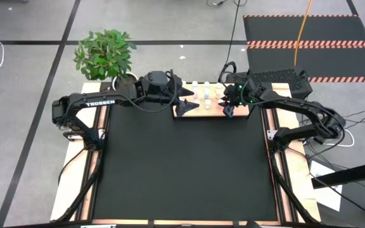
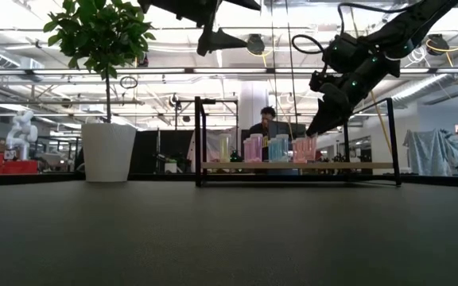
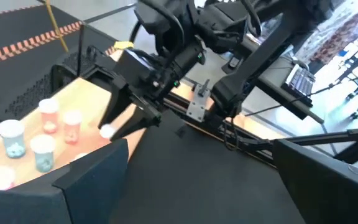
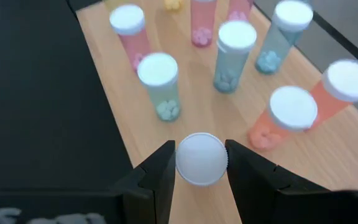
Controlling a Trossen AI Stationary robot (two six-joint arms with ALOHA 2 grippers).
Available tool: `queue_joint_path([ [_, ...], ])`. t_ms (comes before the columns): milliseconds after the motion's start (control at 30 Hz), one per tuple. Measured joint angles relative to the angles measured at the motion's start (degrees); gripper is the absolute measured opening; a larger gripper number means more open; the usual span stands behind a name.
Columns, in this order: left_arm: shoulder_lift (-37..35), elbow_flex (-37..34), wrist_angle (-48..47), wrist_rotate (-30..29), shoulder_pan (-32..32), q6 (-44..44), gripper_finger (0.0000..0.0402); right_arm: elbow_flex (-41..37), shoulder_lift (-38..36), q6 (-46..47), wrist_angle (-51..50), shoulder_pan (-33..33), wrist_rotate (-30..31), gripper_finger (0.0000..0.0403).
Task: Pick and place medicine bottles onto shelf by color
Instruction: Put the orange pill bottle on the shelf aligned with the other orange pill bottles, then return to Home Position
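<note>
Where the left arm [image 1: 87, 104] bends, white lettering reads TROSSEN.

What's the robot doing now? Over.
Right end effector shut on white-capped bottle over the shelf. Left end effector open, waiting beside shelf. Nothing blocking.

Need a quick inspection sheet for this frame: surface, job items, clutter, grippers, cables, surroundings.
Surface: black mat, bare.
Job's things: medicine bottles upright on the shelf, white caps, pink, teal and orange bodies.
Clutter: nothing seen.
Grippers: right gripper shut on a capped bottle over the shelf; left gripper open, at the shelf's left end.
Cables: orange cable on the floor.
Surroundings: potted plant beside the shelf; a person behind.
</note>
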Motion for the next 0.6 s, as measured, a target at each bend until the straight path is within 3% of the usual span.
queue_joint_path([
  [233,0.00,0.00,2.98,0.00,1.13,0.51,0.0399,0.02,1.01,0.98,0.40,-0.09,0.10,0.0136],
  [600,-1.38,-0.07,12.59,-0.07,0.61,4.05,0.0399,-0.04,-1.51,1.52,0.37,-0.20,3.25,0.0220],
])
